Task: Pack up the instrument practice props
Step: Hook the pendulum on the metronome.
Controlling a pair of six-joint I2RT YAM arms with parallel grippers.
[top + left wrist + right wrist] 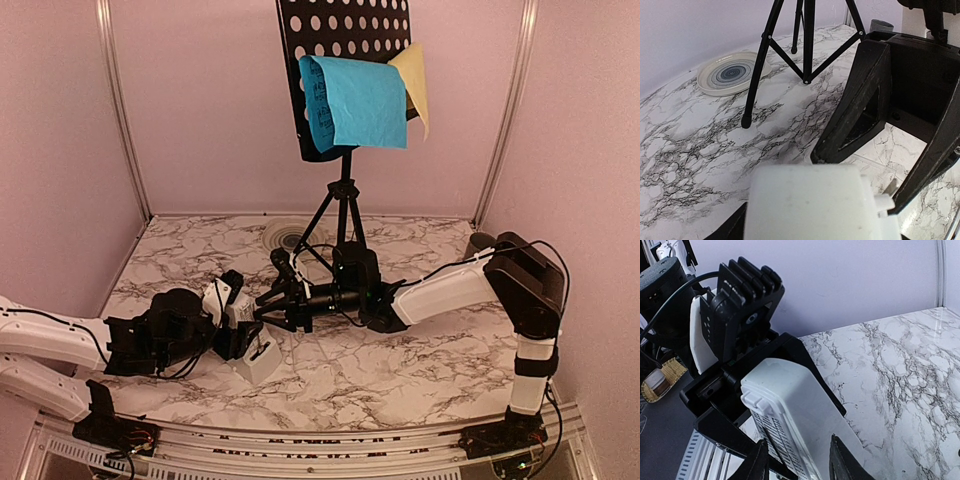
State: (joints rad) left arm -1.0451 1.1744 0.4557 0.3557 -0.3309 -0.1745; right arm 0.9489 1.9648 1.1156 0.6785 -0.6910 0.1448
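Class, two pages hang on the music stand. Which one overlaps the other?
The blue page: it hangs in front, hiding part of the yellow page, which peeks out beside it.

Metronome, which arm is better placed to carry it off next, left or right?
Left, probably. The left gripper sits right over the metronome, its white body between the fingers in the wrist view; the right gripper comes in on a stretched arm.
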